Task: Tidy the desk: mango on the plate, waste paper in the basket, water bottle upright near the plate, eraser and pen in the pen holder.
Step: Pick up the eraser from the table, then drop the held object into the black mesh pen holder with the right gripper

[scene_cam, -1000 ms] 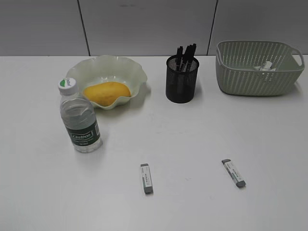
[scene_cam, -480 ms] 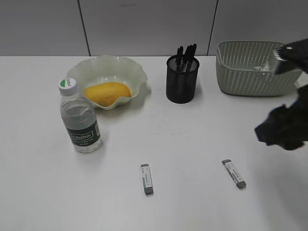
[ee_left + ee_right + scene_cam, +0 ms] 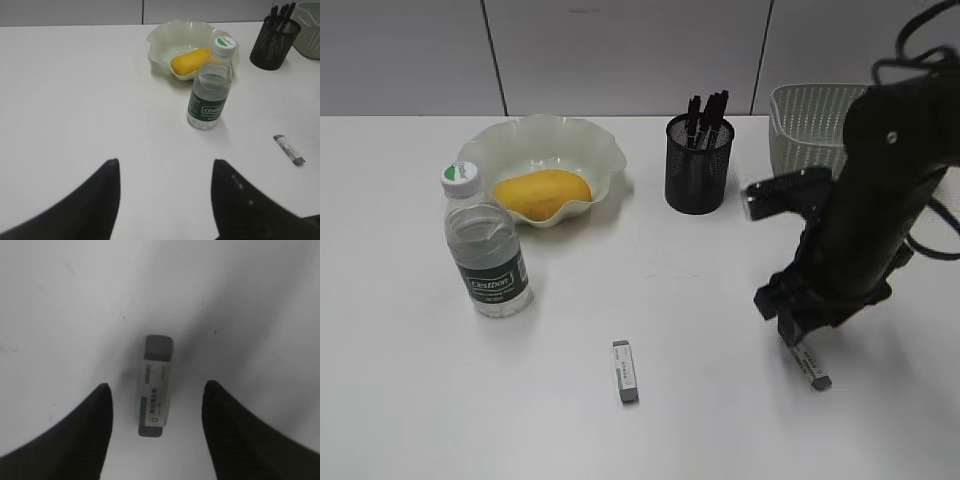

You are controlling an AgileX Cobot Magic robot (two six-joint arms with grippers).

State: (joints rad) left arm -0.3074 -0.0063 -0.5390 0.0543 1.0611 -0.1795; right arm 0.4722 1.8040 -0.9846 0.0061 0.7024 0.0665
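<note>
Over right eraser (image 3: 155,386): right gripper (image 3: 156,432) newly arrived from 3 o'clock, jaws spread, nothing held.
Meaning: eraser pickup next.
Left gripper (image 3: 165,200): open, idle.

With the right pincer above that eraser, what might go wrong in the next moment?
The right pincer is open around the right eraser, which lies flat on the desk; its fingertips may scrape the surface or only nudge the eraser. Later, the pens crowding the pen holder may block dropping it in.

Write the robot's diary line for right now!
right gripper: open over right eraser | left gripper: open, idle | mango: on plate
</note>
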